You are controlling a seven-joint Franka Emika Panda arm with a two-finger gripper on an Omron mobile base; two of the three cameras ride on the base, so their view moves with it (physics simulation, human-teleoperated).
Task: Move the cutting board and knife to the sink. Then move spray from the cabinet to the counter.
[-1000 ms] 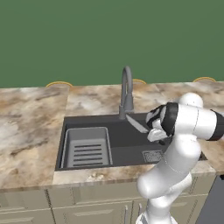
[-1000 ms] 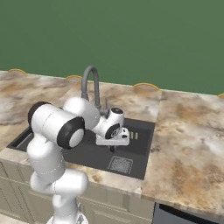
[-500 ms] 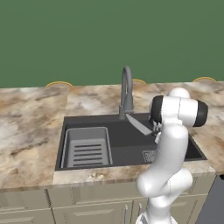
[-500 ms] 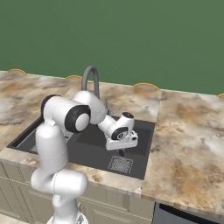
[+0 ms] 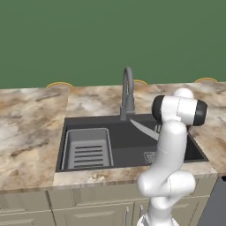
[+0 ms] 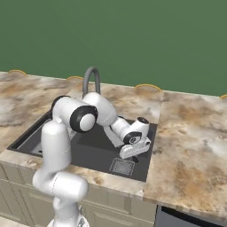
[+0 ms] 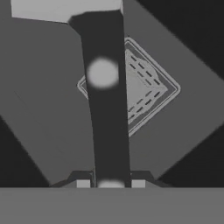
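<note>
The knife (image 7: 107, 100) has a dark handle with a pale rivet, and its light grey blade (image 5: 143, 129) slants over the sink (image 5: 119, 152). My gripper (image 7: 110, 183) is shut on the handle, with a fingertip on either side of it. It hangs low inside the basin's right half (image 6: 134, 149), just above the square drain (image 7: 146, 87). The marbled counter (image 5: 26, 128) surrounds the basin. The cutting board and the spray are out of view.
A tall grey faucet (image 5: 127, 90) rises behind the basin, close to the knife blade. The ribbed light grey basket insert (image 5: 87, 148) fills the sink's left half. A green wall runs behind the counter, and drawer fronts (image 5: 92, 196) lie below the front edge.
My arm has swung its elbow round, and the hand has moved down and rightwards in the basin toward the drain. The knife has stayed in the grip throughout.
</note>
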